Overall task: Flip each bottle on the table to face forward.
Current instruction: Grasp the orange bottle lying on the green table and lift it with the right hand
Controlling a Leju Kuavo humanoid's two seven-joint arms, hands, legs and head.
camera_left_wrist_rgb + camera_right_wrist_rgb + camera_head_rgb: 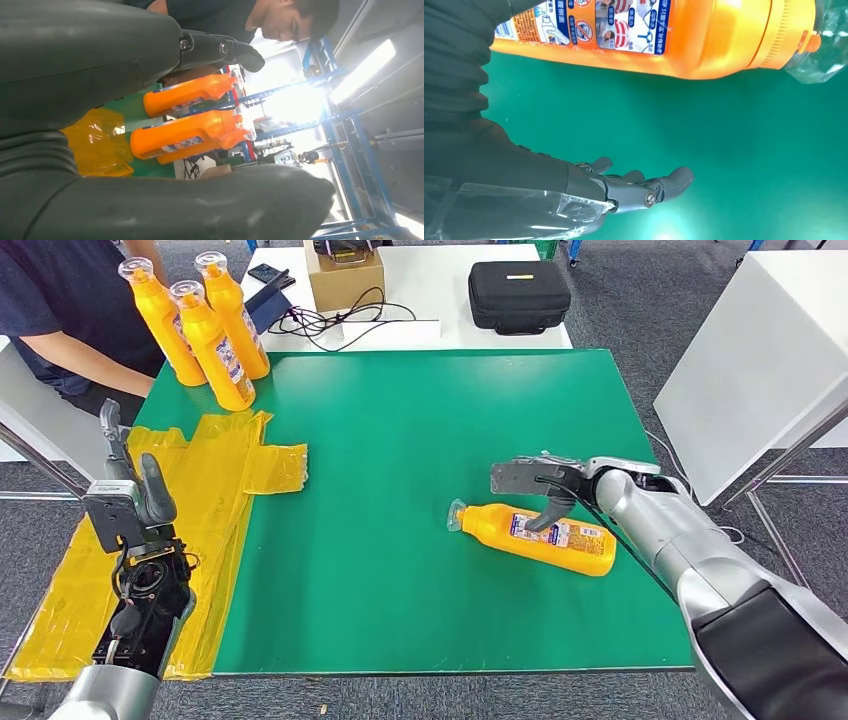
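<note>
My right hand (540,488) hovers open over the lying orange bottle (540,536) on the green tabletop (400,440); it looks rigid, slick plastic, so I'd grip mid-body across the label.

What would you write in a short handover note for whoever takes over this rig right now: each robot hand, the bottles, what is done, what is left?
Right robot hand: open, over the lying bottle, thumb reaching down to its label; not gripping it.
Left robot hand: open, holding nothing, raised over the yellow sheet at the mat's left edge.
Bottles: one lies on its side at the mat's right, cap pointing left. Three standing bottles at the far left corner, near a person.
Done: apparently those three.
Left: the lying bottle.
</note>
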